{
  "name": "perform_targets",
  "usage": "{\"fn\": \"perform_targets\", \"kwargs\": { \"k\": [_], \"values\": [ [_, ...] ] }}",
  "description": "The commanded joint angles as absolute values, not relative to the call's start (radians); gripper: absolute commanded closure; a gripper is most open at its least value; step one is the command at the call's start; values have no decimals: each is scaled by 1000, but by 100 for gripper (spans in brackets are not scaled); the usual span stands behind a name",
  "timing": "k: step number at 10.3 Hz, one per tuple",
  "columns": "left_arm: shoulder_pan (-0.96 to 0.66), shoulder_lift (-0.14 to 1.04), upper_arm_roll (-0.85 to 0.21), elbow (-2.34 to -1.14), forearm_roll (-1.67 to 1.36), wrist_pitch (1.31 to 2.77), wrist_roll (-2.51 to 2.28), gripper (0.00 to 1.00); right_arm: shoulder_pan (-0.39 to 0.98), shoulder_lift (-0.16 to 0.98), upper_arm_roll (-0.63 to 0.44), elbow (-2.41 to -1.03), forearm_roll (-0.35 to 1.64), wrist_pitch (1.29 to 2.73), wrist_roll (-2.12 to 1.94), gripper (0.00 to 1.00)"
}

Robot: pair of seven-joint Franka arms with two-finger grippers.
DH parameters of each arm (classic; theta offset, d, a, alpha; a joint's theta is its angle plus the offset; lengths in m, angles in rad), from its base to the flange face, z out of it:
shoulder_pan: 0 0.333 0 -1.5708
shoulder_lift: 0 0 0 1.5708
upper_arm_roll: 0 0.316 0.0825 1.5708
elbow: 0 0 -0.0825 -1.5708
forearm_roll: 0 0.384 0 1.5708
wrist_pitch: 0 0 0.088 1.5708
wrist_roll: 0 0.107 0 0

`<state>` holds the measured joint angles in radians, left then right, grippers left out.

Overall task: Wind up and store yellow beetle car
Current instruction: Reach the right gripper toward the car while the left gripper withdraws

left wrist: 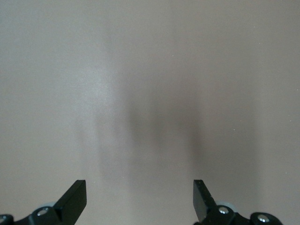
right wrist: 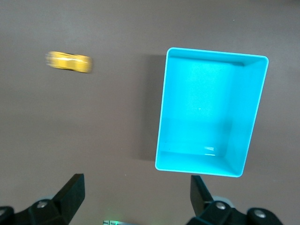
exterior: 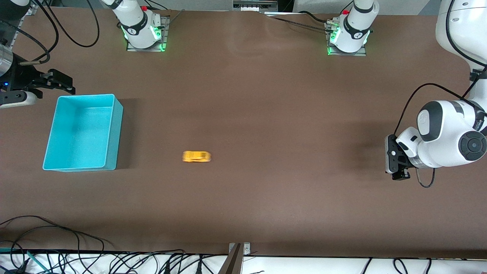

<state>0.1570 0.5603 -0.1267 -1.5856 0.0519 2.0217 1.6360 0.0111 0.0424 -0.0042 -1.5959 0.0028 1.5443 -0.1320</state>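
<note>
Here the brown bench (exterior: 266, 114) fills the front view. The turquoise bin (exterior: 81, 131) sits at middle left of that frame. At the right edge the left tool (exterior: 395, 161) hovers over bare bench, jaws spread and holding nothing. At upper left the right tool (exterior: 57, 82) hangs beside the bin, likewise spread. The yellow beetle car (exterior: 196, 156) slides across the bench just below centre, blurred, apart from the bin.
</note>
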Motion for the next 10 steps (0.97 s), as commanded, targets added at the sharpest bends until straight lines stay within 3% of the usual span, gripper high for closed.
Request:
{"fn": "perform_targets", "kwargs": {
  "k": [1,6,10],
  "values": [
    [149,563,-120,-1569,46,1999,1620,0,5,34,-3,-1608,9,1551,-152,0],
    [143,560,-129,-1526,46,1910,1482,0,8,41,-2,-1606,9,1555,-152,0],
    [91,468,-130,-1509,35,1814,1236,0,9,61,-2,-1595,8,1555,-152,0]
  ]
}}
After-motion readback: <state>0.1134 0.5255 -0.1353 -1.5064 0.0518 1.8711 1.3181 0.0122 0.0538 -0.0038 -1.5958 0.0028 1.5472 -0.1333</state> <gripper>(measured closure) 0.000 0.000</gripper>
